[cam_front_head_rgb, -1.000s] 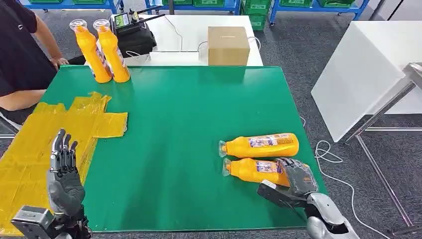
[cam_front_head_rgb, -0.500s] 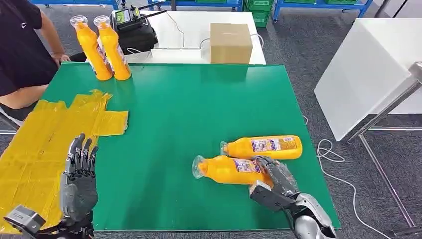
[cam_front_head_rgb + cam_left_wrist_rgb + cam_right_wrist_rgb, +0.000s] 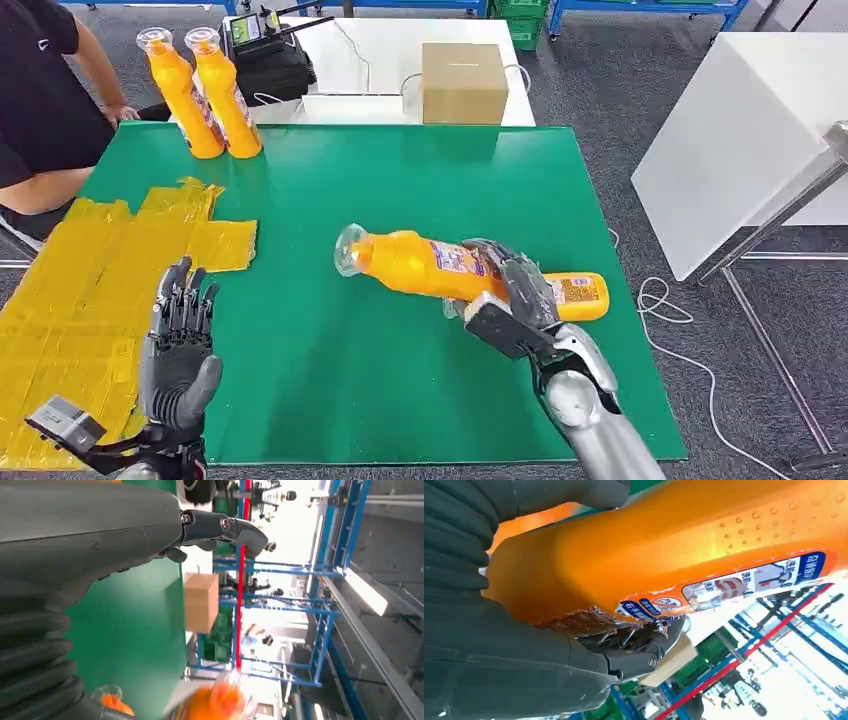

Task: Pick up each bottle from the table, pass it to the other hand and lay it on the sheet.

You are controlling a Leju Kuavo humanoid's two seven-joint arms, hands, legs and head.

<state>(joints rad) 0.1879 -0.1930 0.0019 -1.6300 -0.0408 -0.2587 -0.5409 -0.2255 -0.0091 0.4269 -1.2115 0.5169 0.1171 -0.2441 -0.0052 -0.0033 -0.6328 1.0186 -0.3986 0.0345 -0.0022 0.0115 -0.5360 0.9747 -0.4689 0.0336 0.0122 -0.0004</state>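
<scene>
My right hand (image 3: 515, 298) grips an orange bottle (image 3: 415, 262) by its lower body and holds it above the green table (image 3: 330, 350), clear cap pointing left. Up close, the right wrist view has the same bottle (image 3: 684, 545) wrapped by my fingers (image 3: 634, 652). A second orange bottle (image 3: 578, 292) lies on the table behind my right hand. Two more orange bottles (image 3: 205, 95) stand upright at the far left corner. My left hand (image 3: 180, 355) is raised at the near left, fingers up and apart, holding nothing, beside the yellow sheet (image 3: 70, 290).
A person in a black shirt (image 3: 40, 100) sits at the far left by the table's corner. A cardboard box (image 3: 460, 82) and a black device (image 3: 265, 60) rest on a white table behind. A white table (image 3: 730, 130) stands to the right, cables on the floor.
My right hand has lifted the near bottle off the table and carried it up and to the left. My left hand has risen slightly and shifted right.
</scene>
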